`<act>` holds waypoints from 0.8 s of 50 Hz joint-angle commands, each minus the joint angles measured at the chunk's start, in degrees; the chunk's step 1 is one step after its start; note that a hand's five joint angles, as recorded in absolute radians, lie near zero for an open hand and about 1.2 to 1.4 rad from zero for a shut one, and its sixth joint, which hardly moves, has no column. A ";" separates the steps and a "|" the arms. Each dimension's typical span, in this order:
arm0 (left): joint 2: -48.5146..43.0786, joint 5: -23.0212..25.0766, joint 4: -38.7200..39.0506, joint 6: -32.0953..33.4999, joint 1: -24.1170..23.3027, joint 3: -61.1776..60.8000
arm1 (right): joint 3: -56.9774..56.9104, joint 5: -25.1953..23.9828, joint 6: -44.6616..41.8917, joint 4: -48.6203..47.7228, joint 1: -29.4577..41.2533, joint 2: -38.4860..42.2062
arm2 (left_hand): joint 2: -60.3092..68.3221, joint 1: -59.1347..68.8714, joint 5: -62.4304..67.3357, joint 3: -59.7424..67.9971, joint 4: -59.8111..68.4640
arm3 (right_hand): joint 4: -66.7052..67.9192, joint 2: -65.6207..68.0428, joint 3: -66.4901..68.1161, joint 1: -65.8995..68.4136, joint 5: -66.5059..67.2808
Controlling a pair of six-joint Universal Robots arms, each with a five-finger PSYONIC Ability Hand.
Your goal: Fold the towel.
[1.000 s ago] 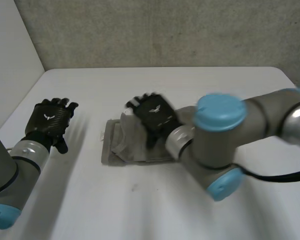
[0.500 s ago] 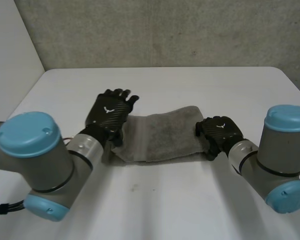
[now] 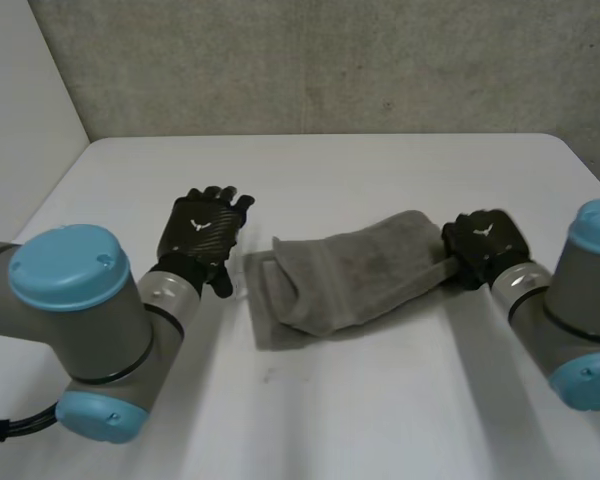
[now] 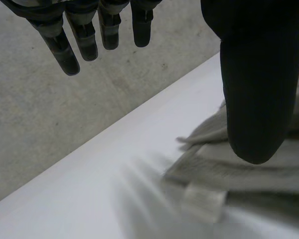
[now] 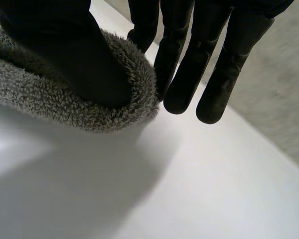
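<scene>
A grey towel (image 3: 350,275) lies crumpled in a long band across the middle of the white table (image 3: 380,410), its left end folded over. My right hand (image 3: 485,243) is at the towel's right end. In the right wrist view its thumb (image 5: 65,55) presses the thick folded edge of the towel (image 5: 89,114) against the fingers (image 5: 189,74) behind it. My left hand (image 3: 205,228) lies just left of the towel, apart from it, with straight fingers. In the left wrist view the fingers (image 4: 89,35) and thumb (image 4: 254,74) are spread above the towel's left end (image 4: 249,169).
A concrete wall (image 3: 330,60) runs behind the table's far edge. A white side wall (image 3: 20,110) stands at the left. Bare tabletop lies in front of the towel and behind it.
The towel has slid to the right and its right end has lifted with my right hand, which closed on it. My left hand has moved above the table, still open.
</scene>
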 commanded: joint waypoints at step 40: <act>2.75 -0.99 -1.16 -5.63 -1.26 6.16 | -1.28 -14.17 13.91 6.08 8.27 -9.88 | 0.99 0.23 -1.08 0.76 0.83 | -58.29 -56.39 -57.88 -66.46 -55.32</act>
